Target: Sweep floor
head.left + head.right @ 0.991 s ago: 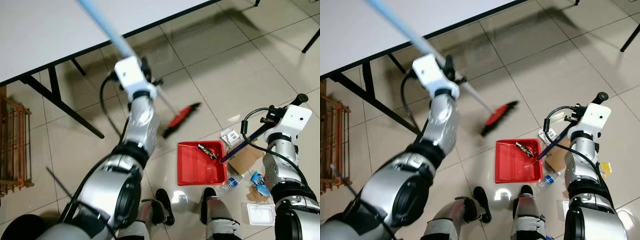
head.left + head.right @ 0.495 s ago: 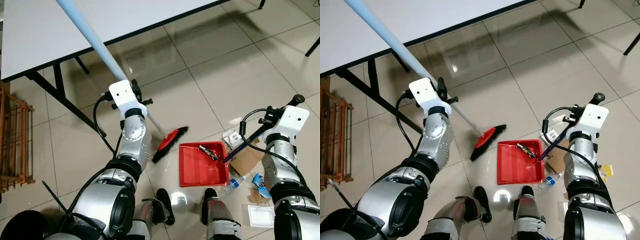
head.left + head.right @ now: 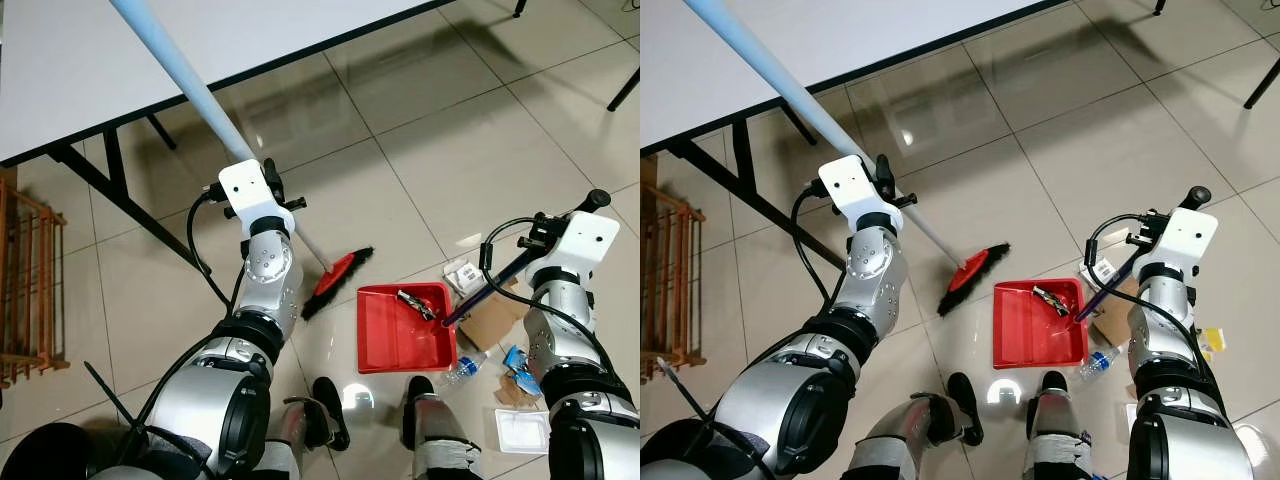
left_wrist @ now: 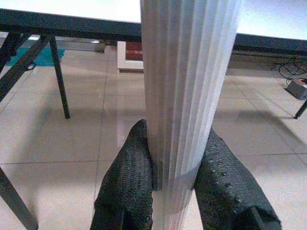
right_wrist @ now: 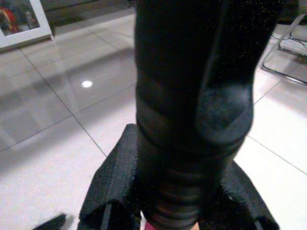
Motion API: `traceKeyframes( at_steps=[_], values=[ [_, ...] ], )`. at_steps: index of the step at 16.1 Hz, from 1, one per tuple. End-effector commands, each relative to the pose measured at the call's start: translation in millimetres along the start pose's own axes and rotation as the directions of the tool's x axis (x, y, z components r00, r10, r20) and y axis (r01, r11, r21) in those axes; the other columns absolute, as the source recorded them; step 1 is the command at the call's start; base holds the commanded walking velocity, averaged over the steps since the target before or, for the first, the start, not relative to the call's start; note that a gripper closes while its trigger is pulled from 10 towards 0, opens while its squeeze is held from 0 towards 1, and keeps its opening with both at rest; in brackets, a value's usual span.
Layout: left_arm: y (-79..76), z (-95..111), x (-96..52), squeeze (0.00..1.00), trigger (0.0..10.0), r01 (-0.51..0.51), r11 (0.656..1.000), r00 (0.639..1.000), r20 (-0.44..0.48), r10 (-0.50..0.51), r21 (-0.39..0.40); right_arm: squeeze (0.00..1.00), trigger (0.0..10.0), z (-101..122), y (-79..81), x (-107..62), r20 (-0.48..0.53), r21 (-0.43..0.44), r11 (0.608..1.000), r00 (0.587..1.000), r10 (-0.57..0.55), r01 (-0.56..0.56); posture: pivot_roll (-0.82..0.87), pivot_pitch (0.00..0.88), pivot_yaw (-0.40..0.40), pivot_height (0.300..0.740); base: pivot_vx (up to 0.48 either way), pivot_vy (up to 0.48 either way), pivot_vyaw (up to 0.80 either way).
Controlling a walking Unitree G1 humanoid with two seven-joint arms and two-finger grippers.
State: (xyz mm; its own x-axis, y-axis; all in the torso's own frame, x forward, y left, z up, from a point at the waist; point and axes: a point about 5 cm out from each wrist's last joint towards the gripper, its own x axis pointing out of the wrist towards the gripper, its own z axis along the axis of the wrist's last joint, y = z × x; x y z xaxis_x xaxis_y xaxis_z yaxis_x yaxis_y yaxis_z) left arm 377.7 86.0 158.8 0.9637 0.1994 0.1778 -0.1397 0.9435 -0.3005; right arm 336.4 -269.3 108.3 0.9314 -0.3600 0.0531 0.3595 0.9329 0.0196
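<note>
A broom with a long pale blue handle (image 3: pixel 180 75) slants down from the upper left. My left gripper (image 4: pixel 176 135) is shut on the broom handle, its black fingers (image 4: pixel 132 172) pressed on both sides. The red and black broom head (image 3: pixel 338 283) rests on the tiles just left of a red dustpan (image 3: pixel 385 345). A small dark and silvery scrap (image 3: pixel 413 303) lies in the pan. My right gripper (image 5: pixel 180 160) is shut on the dustpan's dark handle (image 3: pixel 492 283), which rises from the pan's right edge.
A white table (image 3: pixel 90 60) with black legs spans the upper left. An orange rack (image 3: pixel 25 290) stands at the far left. By my right foot lie a cardboard box (image 3: pixel 490 318), a plastic bottle (image 3: pixel 462 368), a white packet (image 3: pixel 462 272) and a white tray (image 3: pixel 520 428).
The broom head has swept back across the tiles toward me and now sits beside the dustpan. My left arm drew in with it. The dustpan and right arm stayed put.
</note>
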Motion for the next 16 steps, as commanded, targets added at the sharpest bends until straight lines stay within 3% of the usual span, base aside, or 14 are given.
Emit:
traceKeyframes(
  at_steps=[1, 2, 3, 4, 5, 9, 12, 16],
  values=[
    [0.4, 6, 2.4, 0.00, 10.0, 0.001, 1.000, 0.999, 0.034, -0.001, -0.002, 0.00, 10.0, -39, 0.7, -19.2, -0.177, -0.013, 1.000, 0.984, 0.007, -0.009, -0.21, 0.291, 0.197, 0.740, 0.000, 0.000, 0.00],
    [6.8, 5, 2.3, 0.00, 10.0, -0.012, 1.000, 0.999, 0.036, 0.012, 0.015, 0.00, 10.0, -39, 0.6, -19.0, -0.177, -0.014, 1.000, 0.984, 0.008, -0.011, -0.21, 0.291, 0.197, 0.740, 0.000, 0.000, 0.00],
    [68.7, -17, -9.5, 0.00, 10.0, -0.135, 0.986, 0.990, -0.023, 0.138, 0.093, 0.00, 10.0, -36, 7.2, -16.3, -0.172, -0.010, 0.999, 0.984, 0.036, -0.038, -0.18, 0.244, 0.152, 0.740, 0.000, 0.000, 0.00],
    [145.8, -37, -38.8, 0.00, 10.0, -0.266, 0.938, 0.953, -0.085, 0.290, 0.220, 0.00, 10.0, -32, 16.5, -13.3, -0.167, -0.005, 0.997, 0.983, 0.073, -0.074, -0.17, 0.244, 0.150, 0.740, 0.000, 0.000, 0.00],
    [161.7, -41, -49.0, 0.00, 10.0, -0.279, 0.923, 0.946, -0.091, 0.312, 0.264, 0.00, 10.0, -32, 19.3, -12.8, -0.166, -0.003, 0.996, 0.983, 0.083, -0.085, -0.17, 0.243, 0.147, 0.740, 0.000, 0.000, 0.00],
    [159.8, -47, -57.0, 0.00, 10.0, -0.270, 0.925, 0.945, -0.110, 0.307, 0.266, 0.00, 10.0, -32, 22.9, -12.7, -0.170, 0.000, 0.995, 0.981, 0.096, -0.098, -0.17, 0.242, 0.140, 0.740, 0.000, 0.000, 0.00],
    [152.6, -45, -52.8, 0.00, 10.0, -0.197, 0.938, 0.963, -0.121, 0.239, 0.286, 0.00, 10.0, -32, 22.2, -12.3, -0.171, -0.001, 0.995, 0.980, 0.100, -0.102, -0.18, 0.245, 0.138, 0.740, 0.000, 0.000, 0.00],
    [146.8, -47, -48.7, 0.00, 10.0, -0.228, 0.939, 0.946, -0.170, 0.277, 0.259, 0.00, 10.0, -31, 22.5, -11.2, -0.171, -0.002, 0.994, 0.980, 0.104, -0.106, -0.18, 0.243, 0.133, 0.740, 0.000, 0.000, 0.00]
  ],
)
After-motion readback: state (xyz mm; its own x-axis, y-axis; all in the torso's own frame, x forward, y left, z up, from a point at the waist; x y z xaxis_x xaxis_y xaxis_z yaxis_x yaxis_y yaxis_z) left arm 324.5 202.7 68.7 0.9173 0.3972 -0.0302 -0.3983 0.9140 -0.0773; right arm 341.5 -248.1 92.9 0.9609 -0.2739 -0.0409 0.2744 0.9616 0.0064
